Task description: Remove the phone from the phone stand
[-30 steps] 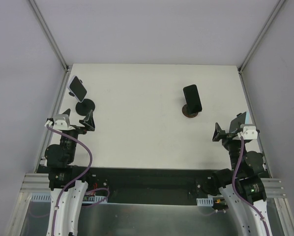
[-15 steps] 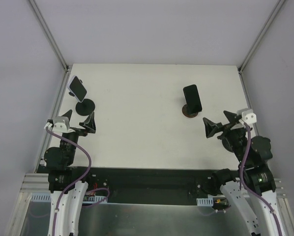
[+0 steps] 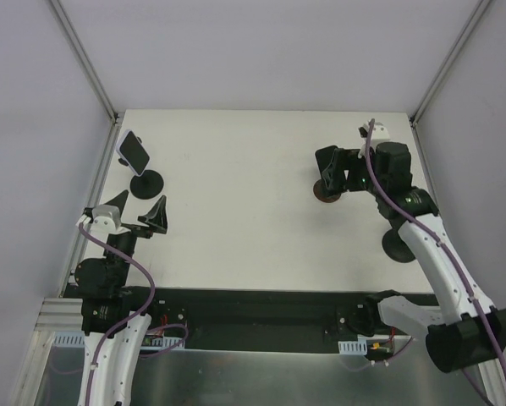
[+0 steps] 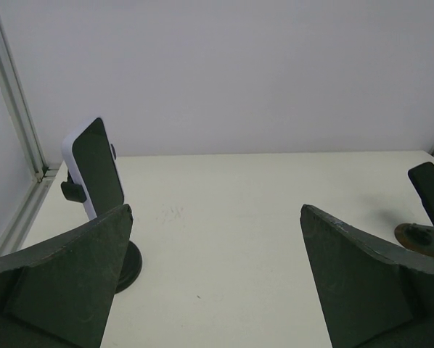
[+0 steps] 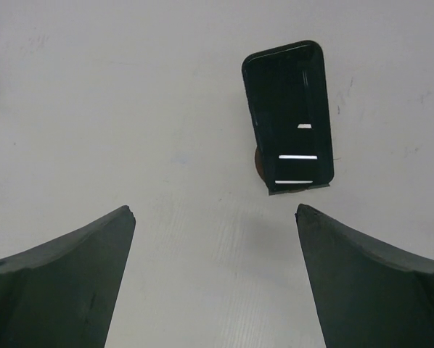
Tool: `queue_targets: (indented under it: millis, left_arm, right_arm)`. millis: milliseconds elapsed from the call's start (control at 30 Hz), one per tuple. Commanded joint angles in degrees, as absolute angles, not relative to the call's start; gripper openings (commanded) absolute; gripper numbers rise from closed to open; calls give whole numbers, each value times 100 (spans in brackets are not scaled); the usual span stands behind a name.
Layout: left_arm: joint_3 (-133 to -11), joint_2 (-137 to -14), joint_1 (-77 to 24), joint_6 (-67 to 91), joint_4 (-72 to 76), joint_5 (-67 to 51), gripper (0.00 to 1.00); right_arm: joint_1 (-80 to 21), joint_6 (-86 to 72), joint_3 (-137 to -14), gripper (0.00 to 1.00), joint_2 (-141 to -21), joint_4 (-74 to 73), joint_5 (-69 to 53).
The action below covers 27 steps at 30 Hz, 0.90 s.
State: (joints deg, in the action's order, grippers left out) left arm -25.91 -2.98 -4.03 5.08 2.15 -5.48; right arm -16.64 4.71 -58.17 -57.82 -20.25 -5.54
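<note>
Right wrist camera is showing the black phone (image 5: 287, 116) sitting on its stand (image 3: 325, 196), far right on the desk (image 3: 236, 211). Right end effector (image 5: 215, 210) is hovering just before it, spread wide, holding nothing.

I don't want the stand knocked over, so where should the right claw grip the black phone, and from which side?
I'd grip the black phone by its long side edges, upper half, the right claw coming from the screen side. It leans back with its lower end on the brown stand, leaving the top free.
</note>
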Motion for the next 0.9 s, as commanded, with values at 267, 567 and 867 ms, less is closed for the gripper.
queue_targets:
  millis: [267,567,867]
  left_arm:
    - [-2804,-298,-510,369,264,-413,99]
    - [-2812,-571,-510,316,255,-475,99]
    - [-2830,-729,-510,308,255,-545,99]
  right_arm:
    - [-1380,1370,-7013,96,-8242,-1609,-149]
    - [-1354,1819,-7163,96,-9017,-1310,-150]
    - [-1248,1934,-7233,96,-9491,-1090,-114]
